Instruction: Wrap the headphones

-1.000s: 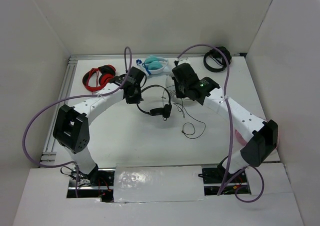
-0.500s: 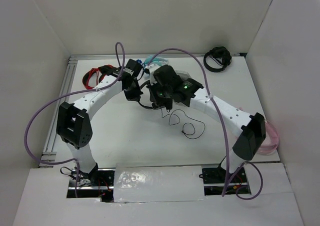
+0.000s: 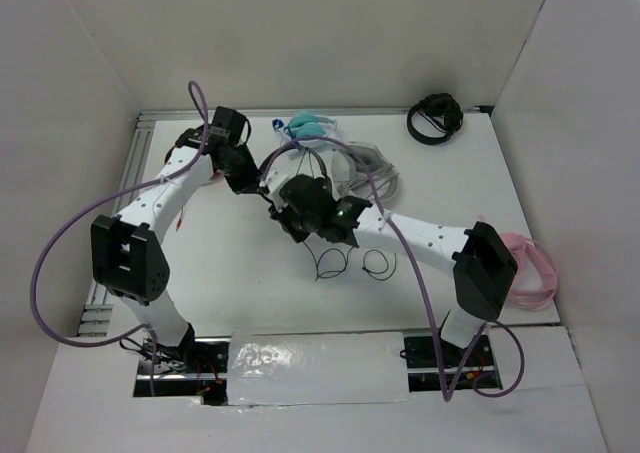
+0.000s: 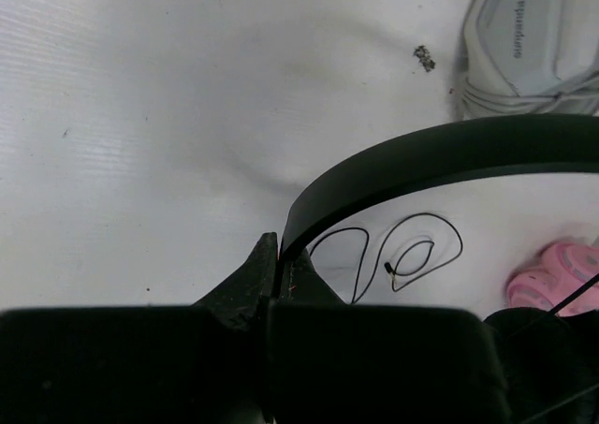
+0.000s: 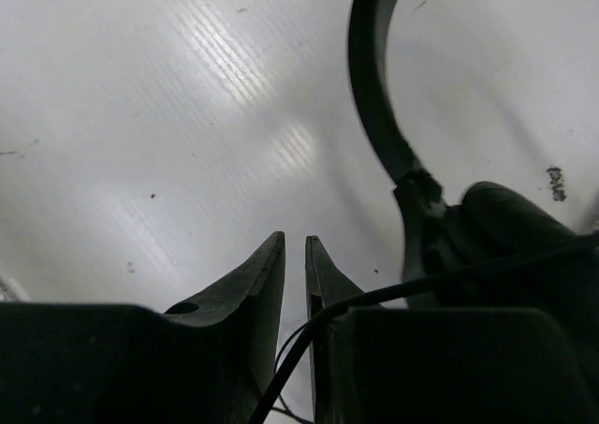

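Pinching the headphones (image 4: 487, 148) by the headband (image 4: 356, 185), left gripper (image 4: 278, 255); right gripper's (image 5: 295, 255) nearly closed on the cable (image 5: 374, 293), earcup (image 5: 524, 227) just to its right.

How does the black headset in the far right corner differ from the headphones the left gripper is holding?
The headphones are clamped in the left gripper; the black headset lies untouched at the table's far right corner. The headphones' cable trails in loose loops on the table; the headset looks bundled into a compact ring. Both are black.
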Robot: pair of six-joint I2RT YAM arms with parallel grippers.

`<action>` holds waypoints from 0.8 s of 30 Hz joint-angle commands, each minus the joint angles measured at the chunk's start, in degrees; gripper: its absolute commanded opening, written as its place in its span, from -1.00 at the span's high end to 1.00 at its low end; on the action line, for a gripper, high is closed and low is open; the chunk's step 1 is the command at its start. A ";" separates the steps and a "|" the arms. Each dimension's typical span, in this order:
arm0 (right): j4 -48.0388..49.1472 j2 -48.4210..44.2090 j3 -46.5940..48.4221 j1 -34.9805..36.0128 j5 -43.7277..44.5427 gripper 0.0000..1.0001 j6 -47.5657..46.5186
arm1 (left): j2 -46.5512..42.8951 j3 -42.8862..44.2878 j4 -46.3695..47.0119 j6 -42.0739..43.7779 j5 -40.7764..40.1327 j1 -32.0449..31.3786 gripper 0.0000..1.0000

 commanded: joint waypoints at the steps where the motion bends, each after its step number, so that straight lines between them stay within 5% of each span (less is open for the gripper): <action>1: 11.45 -3.81 -3.64 6.53 11.95 0.51 -4.78 | -4.28 1.06 7.97 -1.40 4.89 1.76 1.00; 8: 21.29 -2.76 -8.56 9.00 13.73 0.42 -4.69 | -7.18 1.23 9.90 -1.67 9.89 3.96 1.00; 14: 39.37 -3.63 -17.51 9.17 16.00 0.24 -1.80 | -8.94 4.66 8.94 -0.96 14.21 7.74 1.00; 15: 40.97 -4.77 -18.67 9.26 15.83 -0.54 -1.88 | -9.81 4.92 8.67 -1.22 13.77 7.83 1.00; 24: 59.69 -9.61 -32.03 9.26 13.90 -0.66 -0.29 | -17.11 3.25 10.25 -1.84 15.61 8.54 1.00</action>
